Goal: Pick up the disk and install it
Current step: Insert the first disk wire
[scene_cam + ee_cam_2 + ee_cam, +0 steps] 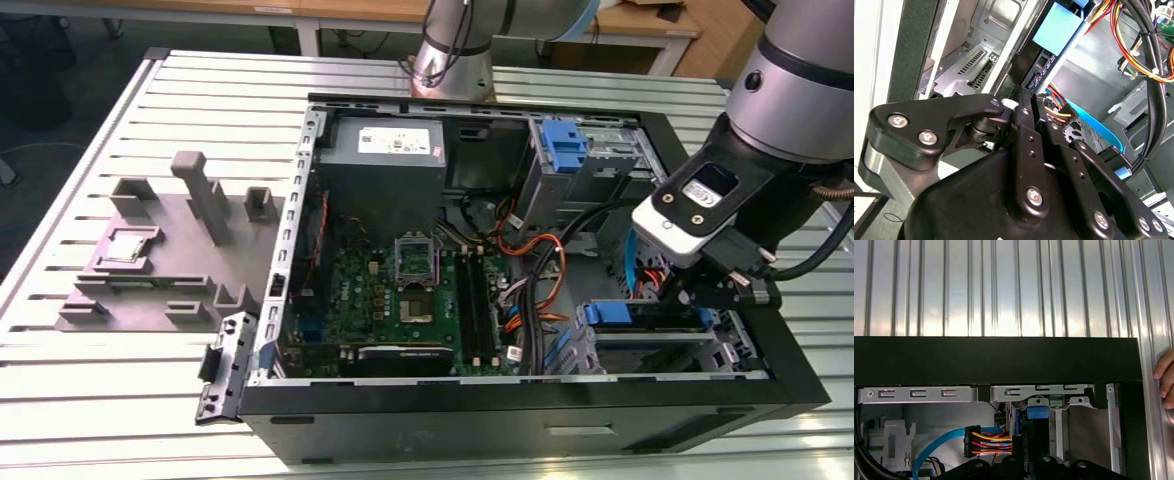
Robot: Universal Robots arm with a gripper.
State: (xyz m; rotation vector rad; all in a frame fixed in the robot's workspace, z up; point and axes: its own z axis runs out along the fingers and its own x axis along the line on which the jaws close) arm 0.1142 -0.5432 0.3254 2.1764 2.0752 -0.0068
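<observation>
The disk [627, 315] stands on edge in the drive bay at the corner of the open computer case [534, 425] on the exterior view's right, its blue carrier rail showing. My gripper [731, 295] reaches down into that bay. In the second wrist view my gripper [1021, 97] is shut on the disk's dark thin edge [1039, 70], under a blue tab. In the first wrist view the disk [1026, 435] runs between the black finger links of my gripper [1026, 462], just inside the case's black wall.
Orange, yellow and blue cables [534, 260] lie beside the bay. An upright blue bracket [567, 145] and a grey power-supply box [387, 150] sit at the case's far end. A grey fixture [160, 250] stands on the slatted table. A person's hand [1166, 380] rests by the case.
</observation>
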